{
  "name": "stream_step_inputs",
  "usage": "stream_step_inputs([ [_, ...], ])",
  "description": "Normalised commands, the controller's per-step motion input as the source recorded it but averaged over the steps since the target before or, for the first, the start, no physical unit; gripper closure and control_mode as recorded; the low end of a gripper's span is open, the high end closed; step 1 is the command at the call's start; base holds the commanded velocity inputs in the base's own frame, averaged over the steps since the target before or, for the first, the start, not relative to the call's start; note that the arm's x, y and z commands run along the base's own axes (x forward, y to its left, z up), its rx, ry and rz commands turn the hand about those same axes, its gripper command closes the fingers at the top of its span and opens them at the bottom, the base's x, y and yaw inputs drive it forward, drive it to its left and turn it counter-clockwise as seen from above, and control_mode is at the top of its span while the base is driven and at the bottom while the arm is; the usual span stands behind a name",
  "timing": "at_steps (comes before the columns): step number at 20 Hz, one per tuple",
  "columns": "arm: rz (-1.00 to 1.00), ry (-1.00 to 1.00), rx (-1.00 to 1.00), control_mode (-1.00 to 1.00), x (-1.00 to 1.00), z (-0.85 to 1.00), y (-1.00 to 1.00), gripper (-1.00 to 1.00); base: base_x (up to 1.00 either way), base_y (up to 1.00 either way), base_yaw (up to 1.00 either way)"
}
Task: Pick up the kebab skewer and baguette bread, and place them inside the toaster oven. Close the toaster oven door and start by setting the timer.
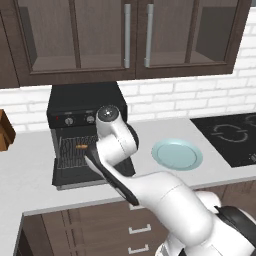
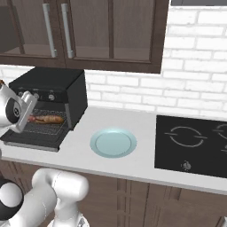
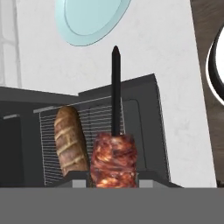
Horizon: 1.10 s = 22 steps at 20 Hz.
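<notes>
My gripper (image 3: 113, 182) is shut on the kebab skewer (image 3: 113, 159). Its reddish-brown meat chunk sits between the fingers and its dark stick points up the hand view. The skewer hovers over the open toaster oven door (image 3: 142, 127), just in front of the wire rack. The baguette bread (image 3: 69, 145) lies on that rack, left of the skewer. From the right base camera, the gripper (image 2: 29, 118) is at the mouth of the black toaster oven (image 2: 53, 86), with the baguette bread (image 2: 53, 119) inside and the toaster oven door (image 2: 31, 138) folded down flat. From the left, my arm covers part of the toaster oven (image 1: 85, 102).
A pale blue plate (image 1: 176, 154) (image 2: 113, 142) lies on the white counter to the right of the oven. Further right is a black cooktop (image 1: 232, 137) (image 2: 195, 142). Dark wall cabinets (image 1: 130, 35) hang above. A brown wooden object (image 1: 4, 131) stands at the far left.
</notes>
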Motion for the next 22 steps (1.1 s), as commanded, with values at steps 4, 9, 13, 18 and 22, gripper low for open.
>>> stream_step_inputs([
  [4,0.03,0.0,0.0,-1.0,0.34,-0.33,0.0,1.0,0.0,0.0,0.0],
  [9,0.0,-0.01,0.0,-1.0,0.5,-0.23,0.07,1.0,0.0,0.0,0.0],
  [13,0.0,-0.02,0.0,-1.0,0.43,-0.04,0.24,1.0,0.0,0.0,0.0],
  [18,0.0,0.0,0.0,-1.0,0.22,0.0,0.31,1.0,0.0,0.0,0.0],
  [22,0.0,0.0,0.0,-1.0,0.35,0.0,0.13,1.0,0.0,0.0,0.0],
])
